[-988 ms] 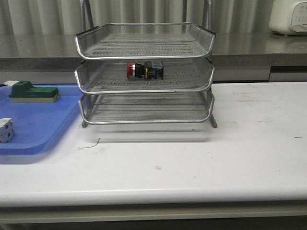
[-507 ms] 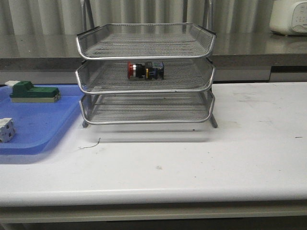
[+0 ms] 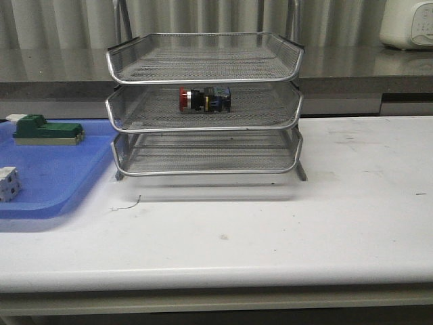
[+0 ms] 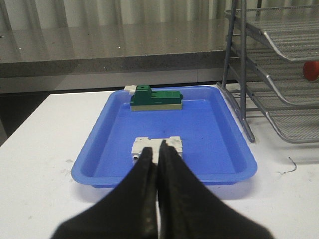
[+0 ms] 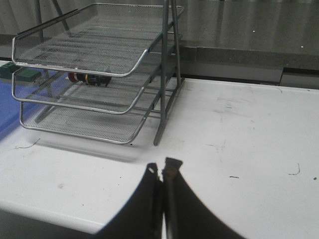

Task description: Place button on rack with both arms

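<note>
While both hands (image 4: 158,152) (image 5: 162,169) stay closed and empty, button (image 3: 203,99) lies in rack (image 3: 203,125).

The white surface (image 3: 325,223) carries the silver wire rack (image 3: 205,101) at about 12 o'clock, a blue tray (image 3: 54,177) just beside it at 9 o'clock, and a thin bit of wire (image 3: 127,204) near the rack's front left foot at roughly 10 o'clock.
</note>
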`<action>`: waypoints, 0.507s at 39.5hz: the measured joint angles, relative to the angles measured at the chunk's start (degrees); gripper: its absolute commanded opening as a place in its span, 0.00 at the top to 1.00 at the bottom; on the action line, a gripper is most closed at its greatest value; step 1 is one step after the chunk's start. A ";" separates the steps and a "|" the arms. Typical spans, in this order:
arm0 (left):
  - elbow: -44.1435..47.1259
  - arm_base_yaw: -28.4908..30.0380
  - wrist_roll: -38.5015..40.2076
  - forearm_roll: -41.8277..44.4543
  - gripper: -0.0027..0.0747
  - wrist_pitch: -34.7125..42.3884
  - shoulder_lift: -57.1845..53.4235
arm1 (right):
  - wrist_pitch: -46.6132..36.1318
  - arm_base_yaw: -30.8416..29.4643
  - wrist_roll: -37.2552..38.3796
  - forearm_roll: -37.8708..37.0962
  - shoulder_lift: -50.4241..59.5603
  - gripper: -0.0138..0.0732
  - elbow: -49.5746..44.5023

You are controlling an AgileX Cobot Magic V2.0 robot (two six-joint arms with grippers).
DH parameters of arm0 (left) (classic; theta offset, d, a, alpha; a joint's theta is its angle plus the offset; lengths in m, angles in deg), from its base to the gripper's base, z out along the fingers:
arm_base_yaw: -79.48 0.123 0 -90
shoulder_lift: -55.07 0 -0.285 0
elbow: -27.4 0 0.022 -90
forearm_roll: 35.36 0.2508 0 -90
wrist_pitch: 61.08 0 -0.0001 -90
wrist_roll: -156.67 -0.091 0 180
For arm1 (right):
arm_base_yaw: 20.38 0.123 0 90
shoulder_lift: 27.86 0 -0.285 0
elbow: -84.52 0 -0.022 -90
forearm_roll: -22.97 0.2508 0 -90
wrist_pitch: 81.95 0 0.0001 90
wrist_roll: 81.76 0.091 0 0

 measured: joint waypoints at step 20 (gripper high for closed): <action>0.00 0.00 0.00 -0.10 0.99 0.62 0.00 | 0.11 0.00 0.00 0.00 0.00 0.91 0.00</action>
